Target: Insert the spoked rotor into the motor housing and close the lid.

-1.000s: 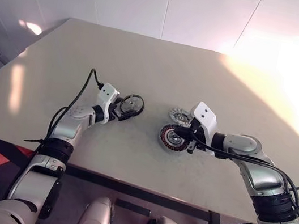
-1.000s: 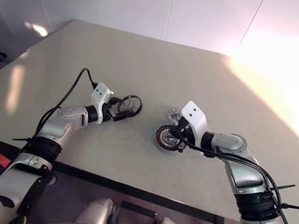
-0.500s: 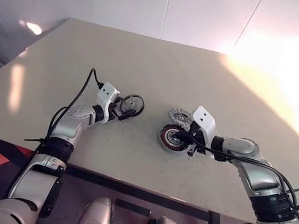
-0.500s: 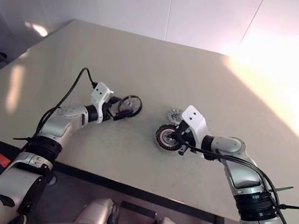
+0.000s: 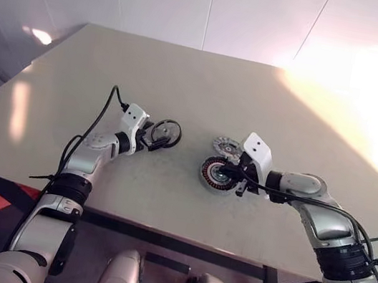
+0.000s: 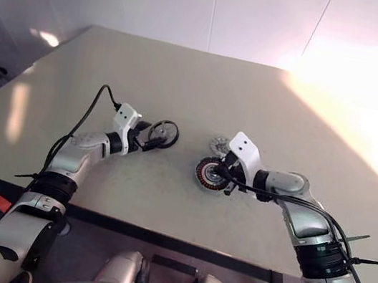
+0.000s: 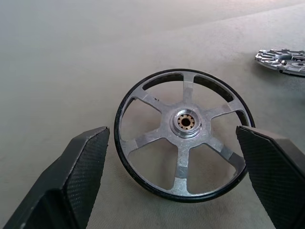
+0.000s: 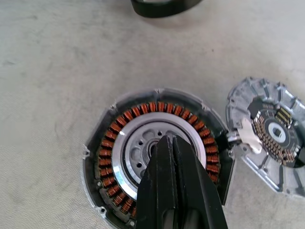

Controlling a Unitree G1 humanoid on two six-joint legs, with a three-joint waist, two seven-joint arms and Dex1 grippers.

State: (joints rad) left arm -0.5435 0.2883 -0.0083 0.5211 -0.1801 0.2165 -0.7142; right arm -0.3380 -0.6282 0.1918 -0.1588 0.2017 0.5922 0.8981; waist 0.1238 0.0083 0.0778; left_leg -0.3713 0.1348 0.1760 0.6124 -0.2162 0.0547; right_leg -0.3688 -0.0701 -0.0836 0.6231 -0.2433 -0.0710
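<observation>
Nothing moved; left tool (image 7: 183,183) wide open around spoked rotor (image 7: 185,134), right tool (image 8: 170,143) closed over motor housing (image 8: 157,155).

Strong washed-out glare over the table (image 5: 339,109) at right, dimmer leftward.

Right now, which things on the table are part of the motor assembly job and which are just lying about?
Part of the job:
- spoked rotor, flat on the table between the open left gripper
- motor housing, open, copper windings showing, shut right gripper over its centre
- lid, beside the housing

Just lying about:
- nothing else on the table
</observation>
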